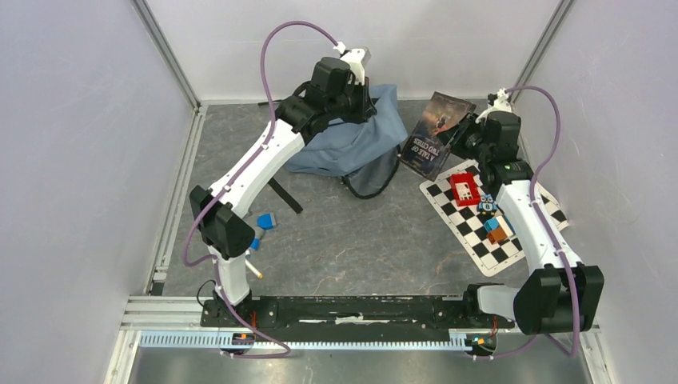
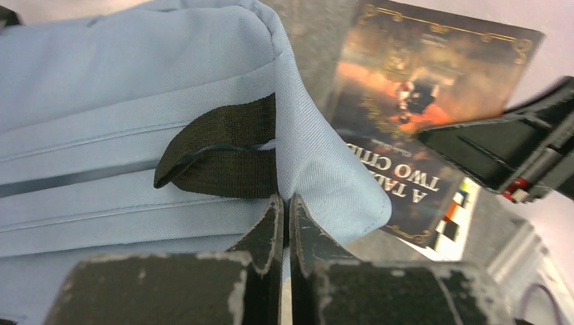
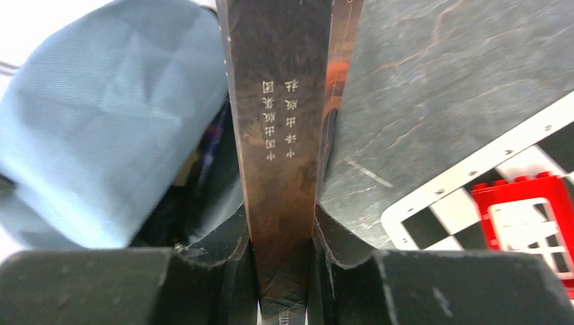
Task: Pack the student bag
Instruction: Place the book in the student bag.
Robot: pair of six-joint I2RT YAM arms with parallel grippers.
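Backpack (image 2: 135, 88) fabric between left jaws

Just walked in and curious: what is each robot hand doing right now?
Left hand: closed, pinching the student bag fabric.
Right hand: closed on the book, gripping its spine.

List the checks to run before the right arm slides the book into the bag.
1. Hold on book by right gripper, shut on it: ok.
2. Hold on student bag by left gripper, pinching the fabric edge: ok.
3. The bag mouth showing dark lining toward the book: ok.
4. Mouth wide enough for the book: cannot tell.
5. Book lifted off the table: cannot tell.
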